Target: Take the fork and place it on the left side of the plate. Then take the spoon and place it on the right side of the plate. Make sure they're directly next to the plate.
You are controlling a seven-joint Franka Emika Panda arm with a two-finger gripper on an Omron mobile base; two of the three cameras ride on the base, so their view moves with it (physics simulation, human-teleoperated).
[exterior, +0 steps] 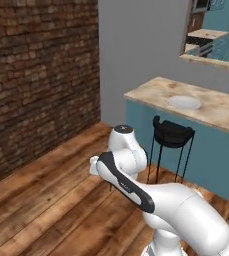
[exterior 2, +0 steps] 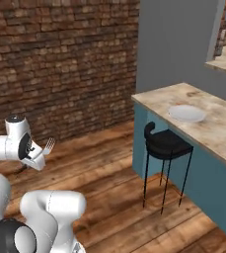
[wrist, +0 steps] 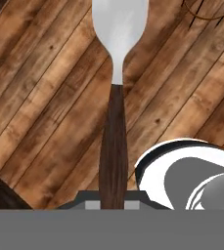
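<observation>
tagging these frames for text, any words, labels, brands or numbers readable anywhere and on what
None: no readable text in any view.
The plate on the counter is plain.
The fork held in the hand carries no brand or mark.
The stool, brick wall and wooden floor are unlabelled too.

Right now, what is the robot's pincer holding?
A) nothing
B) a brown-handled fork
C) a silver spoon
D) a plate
B: the hand view shows the fork with its dark brown handle clamped in the pincer, while the plate lies on the counter.
</observation>
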